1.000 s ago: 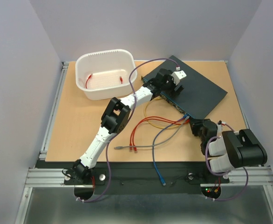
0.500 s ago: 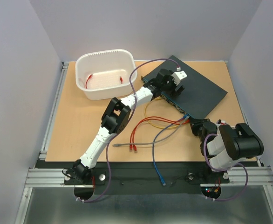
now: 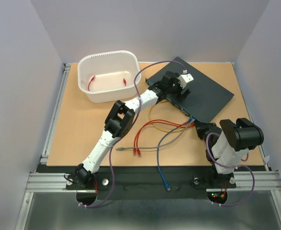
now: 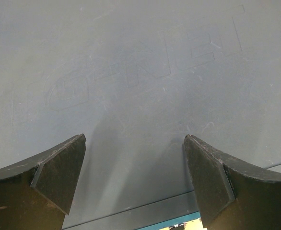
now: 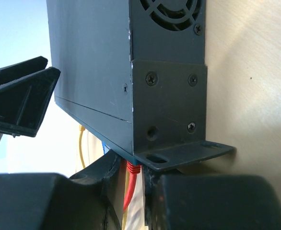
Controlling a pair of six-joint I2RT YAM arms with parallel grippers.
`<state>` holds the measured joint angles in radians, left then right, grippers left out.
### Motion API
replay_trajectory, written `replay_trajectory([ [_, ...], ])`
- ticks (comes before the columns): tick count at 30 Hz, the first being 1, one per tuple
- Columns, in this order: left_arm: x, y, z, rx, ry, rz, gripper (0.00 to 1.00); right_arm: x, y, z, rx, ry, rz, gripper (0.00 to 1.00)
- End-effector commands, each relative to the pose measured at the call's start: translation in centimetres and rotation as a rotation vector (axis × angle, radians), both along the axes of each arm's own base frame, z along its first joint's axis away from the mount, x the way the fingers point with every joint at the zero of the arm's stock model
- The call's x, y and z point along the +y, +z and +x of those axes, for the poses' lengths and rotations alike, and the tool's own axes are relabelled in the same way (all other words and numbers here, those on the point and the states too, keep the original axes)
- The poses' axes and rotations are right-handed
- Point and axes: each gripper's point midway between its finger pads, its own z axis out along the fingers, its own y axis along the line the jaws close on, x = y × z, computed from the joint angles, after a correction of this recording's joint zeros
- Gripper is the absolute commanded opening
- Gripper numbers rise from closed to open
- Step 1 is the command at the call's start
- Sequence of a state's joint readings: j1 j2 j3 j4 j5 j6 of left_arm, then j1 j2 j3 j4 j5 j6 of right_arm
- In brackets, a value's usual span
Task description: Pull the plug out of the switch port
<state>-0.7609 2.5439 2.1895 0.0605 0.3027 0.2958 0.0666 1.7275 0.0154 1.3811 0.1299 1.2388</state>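
Observation:
The switch (image 3: 205, 96) lies flat and slanted at the back right, a dark blue-grey box; its top fills the left wrist view (image 4: 140, 72) and its corner with a mounting ear fills the right wrist view (image 5: 92, 72). A red plug (image 5: 134, 166) sits in a port by that corner. My right gripper (image 5: 133, 175) reaches in from the near side (image 3: 203, 128), shut on the red plug with a finger close against each side. My left gripper (image 4: 135, 143) rests open over the switch's top near the middle of its port edge, holding nothing.
Red, orange, yellow, blue and grey cables (image 3: 155, 132) trail from the switch's port edge across the middle of the table. A white tub (image 3: 107, 97) with red cable pieces inside stands at the back left. The left arm (image 3: 119, 120) stretches diagonally across the table.
The right arm's elbow and wrist housing swung left and up while its jaws narrowed onto the red plug. The left arm has not moved.

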Motion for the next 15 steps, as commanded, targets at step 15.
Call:
replay_trajectory([
  [15, 3.0, 3.4, -6.4, -0.384, -0.637, 0.390, 0.99, -0.8, 0.1, -1.1, -0.035, -0.023, -0.001, 0.00],
])
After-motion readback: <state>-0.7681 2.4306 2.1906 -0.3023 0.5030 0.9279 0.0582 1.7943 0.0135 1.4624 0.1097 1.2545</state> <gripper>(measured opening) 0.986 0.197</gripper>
